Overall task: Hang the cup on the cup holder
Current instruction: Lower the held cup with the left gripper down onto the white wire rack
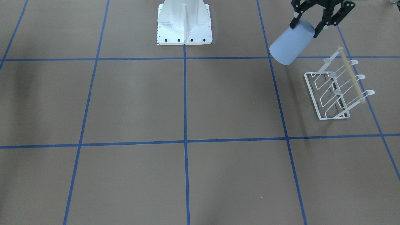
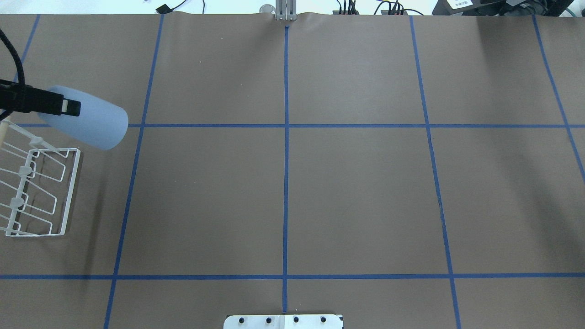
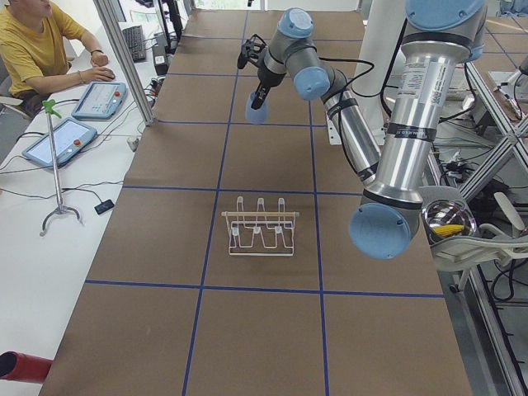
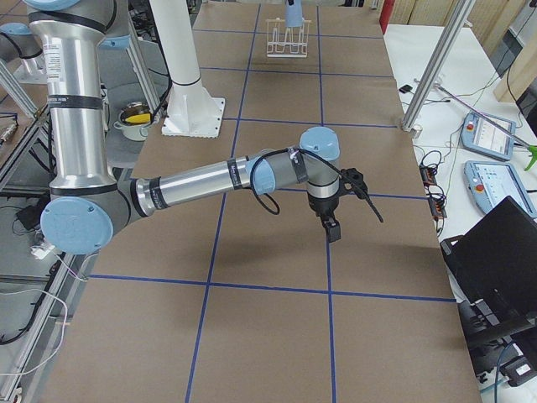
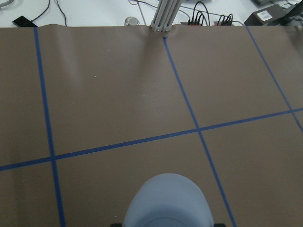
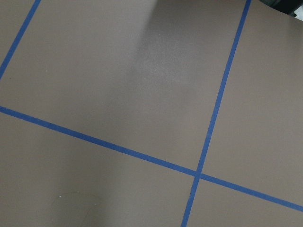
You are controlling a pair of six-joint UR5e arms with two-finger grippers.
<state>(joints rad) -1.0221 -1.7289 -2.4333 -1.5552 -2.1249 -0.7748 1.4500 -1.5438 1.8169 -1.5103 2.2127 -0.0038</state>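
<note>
Front view, left gripper [image 1: 306, 27]: up in the top right corner, its black fingers [image 1: 295, 20] are clamped on either side of the cup [image 1: 290, 45].
Front view, cup: light blue and tilted, it's lifted clear of the table [image 1: 134, 103], with its free end slanting down and away from the fingers.
Front view, cup holder [image 1: 337, 91]: the white wire rack stands on the table just beside the cup, with a clear gap between them. Its wooden rod [image 1: 353, 78] runs along one long side, and the cup is not hung on it.
Front view, robot base [image 1: 184, 25]: a white pedestal sits at top centre, and blue tape lines [image 1: 185, 93] grid the brown surface.
Overhead, cup: over at the left edge, one black finger lies across its upper side. The cup hangs past the rack's short end, near a corner.
Left side view, left arm [image 3: 346, 124]: the near arm stretches far along the table with the cup pinched at its tip, raised beyond the rack.
Left side view, operator [image 3: 37, 45]: in a yellow shirt, seated at the side bench, top left.
Right side view, right gripper [image 4: 340, 220]: it points down over bare table at the end of the right arm [image 4: 201, 180]. I can't tell from here whether it's spread or closed.
Right side view, cup: tiny at the far end, showing above the rack.
Left wrist, cup: it fills the bottom centre, its rounded blue end pointing ahead over the tape grid.
Right wrist, table: just brown surface and crossing blue lines. The fingers don't show.
</note>
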